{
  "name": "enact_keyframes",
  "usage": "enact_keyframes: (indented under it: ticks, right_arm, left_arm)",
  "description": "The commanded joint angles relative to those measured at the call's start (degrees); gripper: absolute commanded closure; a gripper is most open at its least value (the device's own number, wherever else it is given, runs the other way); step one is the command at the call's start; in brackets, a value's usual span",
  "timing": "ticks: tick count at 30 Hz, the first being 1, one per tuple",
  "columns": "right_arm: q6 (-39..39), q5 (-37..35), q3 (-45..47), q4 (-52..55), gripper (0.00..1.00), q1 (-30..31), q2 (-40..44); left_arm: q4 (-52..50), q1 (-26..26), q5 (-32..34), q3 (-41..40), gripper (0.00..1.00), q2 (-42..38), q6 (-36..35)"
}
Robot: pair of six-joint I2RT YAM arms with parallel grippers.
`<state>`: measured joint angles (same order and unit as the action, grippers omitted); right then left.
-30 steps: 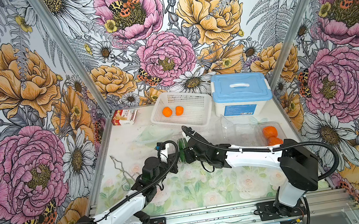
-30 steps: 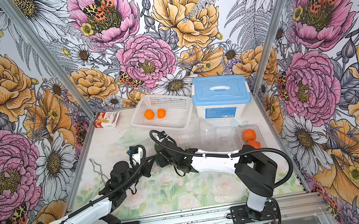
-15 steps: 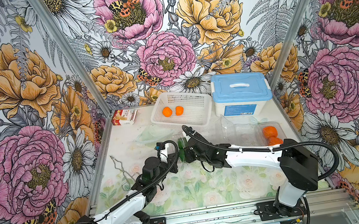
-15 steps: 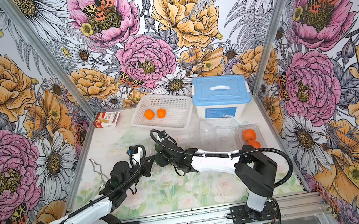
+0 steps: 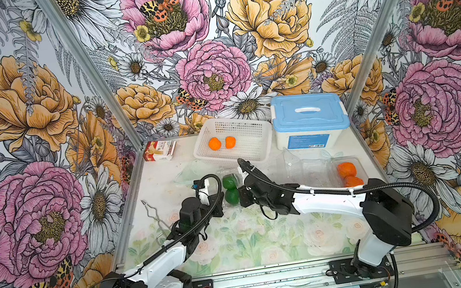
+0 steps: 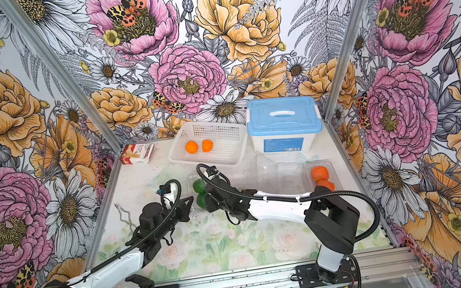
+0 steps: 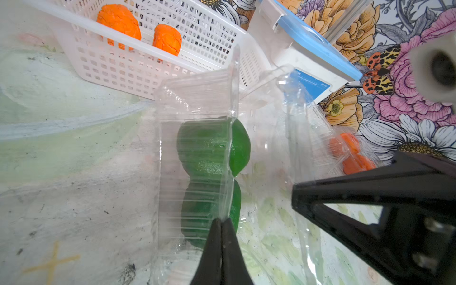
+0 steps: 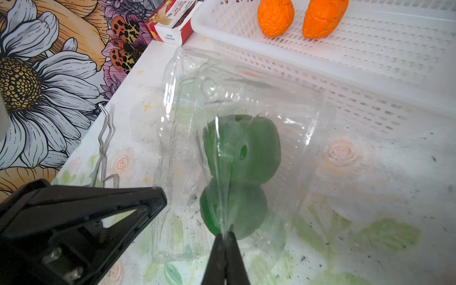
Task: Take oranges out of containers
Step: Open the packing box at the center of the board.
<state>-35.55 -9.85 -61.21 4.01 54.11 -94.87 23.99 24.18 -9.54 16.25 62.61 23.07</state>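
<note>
Two dark green oranges (image 5: pixel 229 182) (image 7: pixel 240 145) (image 8: pixel 246 148) lie in a clear clamshell container (image 7: pixel 197 148) (image 8: pixel 187 138) at mid-table. My left gripper (image 5: pixel 221 204) (image 7: pixel 222 220) is shut on one thin rim of that container. From the opposite side, my right gripper (image 5: pixel 240 198) (image 8: pixel 225 234) is shut on its other clear flap. Two bright oranges (image 5: pixel 215 144) sit in the white basket (image 5: pixel 255 153). Another two oranges (image 5: pixel 346 169) rest in a clear container (image 5: pixel 359 163) at the right edge. Between them stands an open, empty clear container (image 5: pixel 312 170).
A white tub with a blue lid (image 5: pixel 308 118) stands at the back right, and a small red and white carton (image 5: pixel 159 150) at the back left. Wire tongs (image 5: pixel 153 213) lie by the left wall. A pale green print on the table top lies before the basket.
</note>
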Motion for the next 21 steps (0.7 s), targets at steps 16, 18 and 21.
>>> enact_keyframes:
  ticks: [16,18,21]
  right_arm:
    - [-1.8,-0.1,3.8,2.5,1.0,-2.7,3.0]
    - [-2.2,0.1,4.2,2.5,0.99,-3.0,3.0]
    - [-2.4,0.7,4.4,2.5,0.93,-3.4,3.1]
  left_arm:
    - [-0.3,-3.8,-5.5,2.6,1.0,8.3,3.6]
    - [-0.6,-4.1,-5.6,2.7,1.0,8.5,3.8]
    - [-1.1,-4.5,-6.2,3.1,1.0,9.1,3.9]
